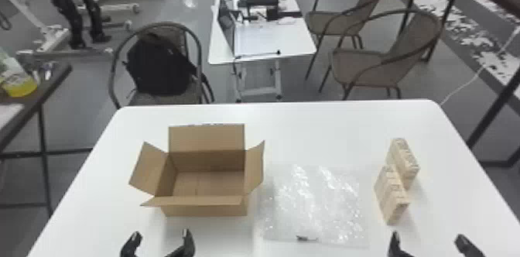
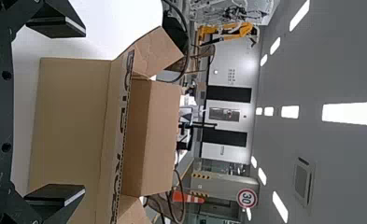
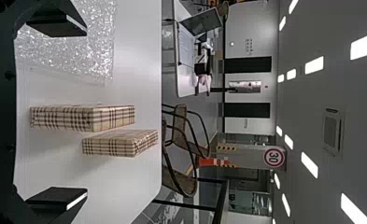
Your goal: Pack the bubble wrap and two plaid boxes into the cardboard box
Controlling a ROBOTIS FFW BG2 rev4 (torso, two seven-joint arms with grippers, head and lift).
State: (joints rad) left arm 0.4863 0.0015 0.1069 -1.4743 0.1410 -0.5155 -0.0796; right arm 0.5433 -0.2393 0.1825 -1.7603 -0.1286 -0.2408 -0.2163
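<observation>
My left gripper (image 1: 160, 245) is open at the table's front edge, just in front of the open cardboard box (image 1: 209, 182), whose flaps stand spread. In the left wrist view the left gripper (image 2: 59, 116) faces the box's side (image 2: 74, 116), holding nothing. The bubble wrap (image 1: 317, 206) lies flat right of the box. Two plaid boxes (image 1: 390, 196) (image 1: 402, 159) stand at the table's right, one behind the other. My right gripper (image 1: 429, 246) is open in front of them; in the right wrist view the right gripper (image 3: 62, 114) has the plaid boxes (image 3: 83, 117) beyond its empty fingers.
The white table (image 1: 309, 128) carries these things. Past its far edge are a chair with a black backpack (image 1: 158, 64), a small table (image 1: 271, 39) with a laptop and more chairs (image 1: 383, 59). A side table (image 1: 58, 76) stands at the left.
</observation>
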